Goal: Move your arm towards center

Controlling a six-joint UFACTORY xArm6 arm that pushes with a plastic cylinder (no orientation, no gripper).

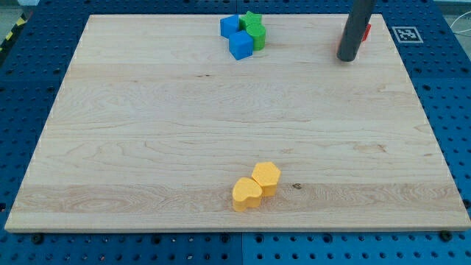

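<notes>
My tip (346, 57) stands at the far right of the wooden board (147, 147), touching a red block (366, 32) that is mostly hidden. There is no claw, only the rod. The step is just beginning; I judge the next move goes left and nearer, between the blue cubes (235, 37) and the yellow blocks (257, 185).

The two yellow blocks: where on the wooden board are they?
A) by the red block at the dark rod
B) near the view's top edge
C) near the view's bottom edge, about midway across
C: the two yellow blocks sit touching near the board's bottom edge, far from my tip.
</notes>
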